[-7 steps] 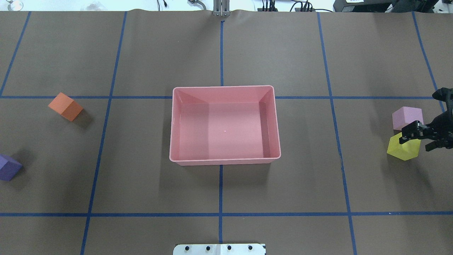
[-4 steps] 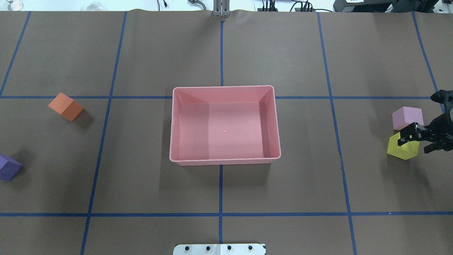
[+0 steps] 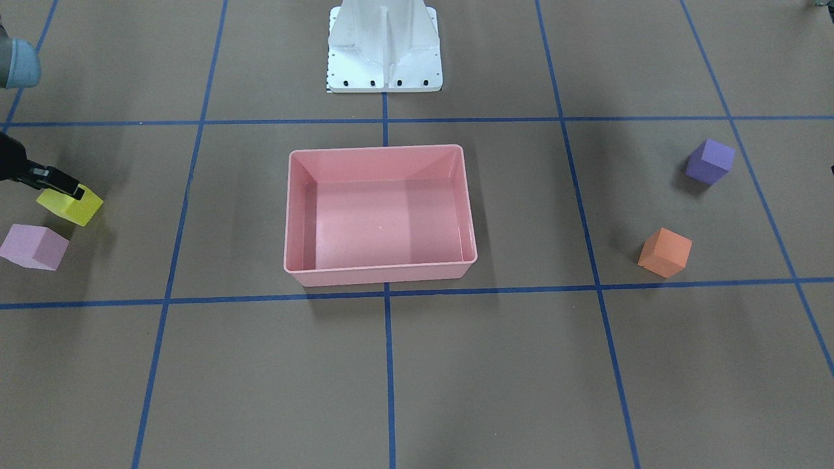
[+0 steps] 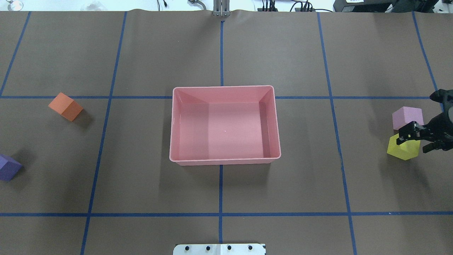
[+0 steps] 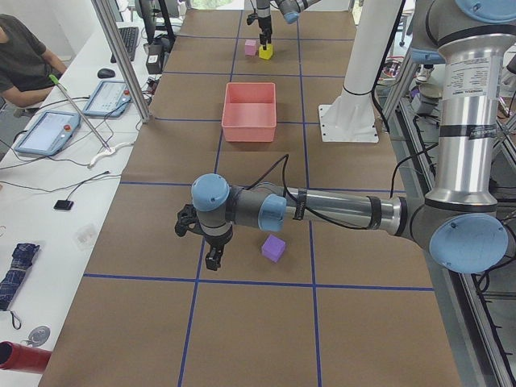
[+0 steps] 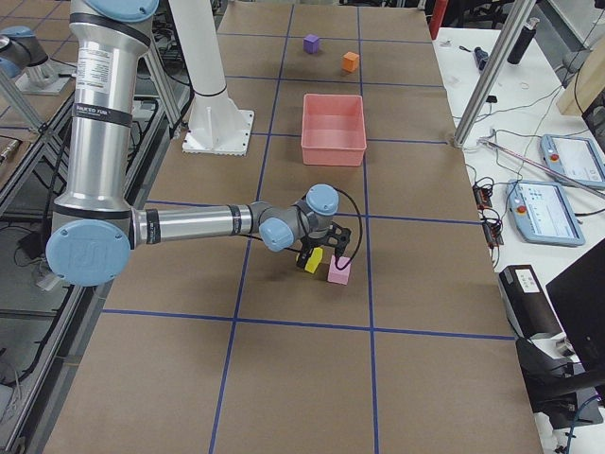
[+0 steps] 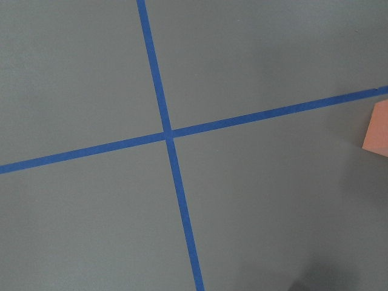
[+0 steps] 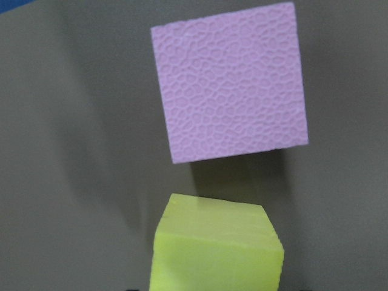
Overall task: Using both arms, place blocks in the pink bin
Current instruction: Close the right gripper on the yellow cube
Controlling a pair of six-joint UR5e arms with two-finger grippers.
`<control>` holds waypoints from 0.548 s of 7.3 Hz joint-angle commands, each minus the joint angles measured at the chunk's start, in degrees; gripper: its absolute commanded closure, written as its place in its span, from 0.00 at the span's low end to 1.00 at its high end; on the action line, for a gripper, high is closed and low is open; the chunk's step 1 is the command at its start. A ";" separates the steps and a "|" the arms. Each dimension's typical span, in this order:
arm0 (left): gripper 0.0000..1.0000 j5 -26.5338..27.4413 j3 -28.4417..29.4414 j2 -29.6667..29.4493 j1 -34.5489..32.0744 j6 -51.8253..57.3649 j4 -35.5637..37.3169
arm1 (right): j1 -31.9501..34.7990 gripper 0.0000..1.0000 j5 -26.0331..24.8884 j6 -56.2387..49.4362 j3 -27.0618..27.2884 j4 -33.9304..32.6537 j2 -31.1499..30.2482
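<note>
The pink bin (image 4: pixel 224 86) stands empty at mid table. My right gripper (image 4: pixel 412 144) straddles the yellow block (image 4: pixel 401 151) at the far right, its fingers close against the block's sides. The light pink-lilac block (image 4: pixel 407 117) lies just beyond it, apart from it, and both show in the right wrist view (image 8: pixel 230 85). The orange block (image 4: pixel 65 106) and the purple block (image 4: pixel 7 168) lie at the far left. My left gripper (image 5: pixel 211 242) shows only in the exterior left view, hovering beside the purple block (image 5: pixel 273 247). It is open.
The white pedestal (image 3: pixel 384 49) stands at the robot's side of the table behind the bin. Blue tape lines cross the brown table cover. The orange block's corner shows at the right edge of the left wrist view (image 7: pixel 379 130).
The right gripper has stayed around the yellow block with only a slight shift. The yellow block has nudged very slightly. The other blocks and the bin have not moved.
</note>
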 commanded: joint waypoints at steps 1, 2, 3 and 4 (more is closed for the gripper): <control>0.00 0.00 0.02 0.00 0.00 0.00 0.00 | -0.27 0.09 -0.63 0.48 -0.26 0.00 0.16; 0.00 0.00 -0.07 0.00 0.00 0.00 0.00 | -0.79 0.09 -0.72 1.36 -0.52 0.00 1.11; 0.00 0.00 -0.07 0.00 0.00 0.00 0.00 | -1.23 0.09 -1.59 1.37 -1.04 0.00 1.30; 0.00 0.00 0.02 0.00 0.00 0.00 0.00 | -2.02 0.09 -2.38 1.37 -1.14 0.00 1.30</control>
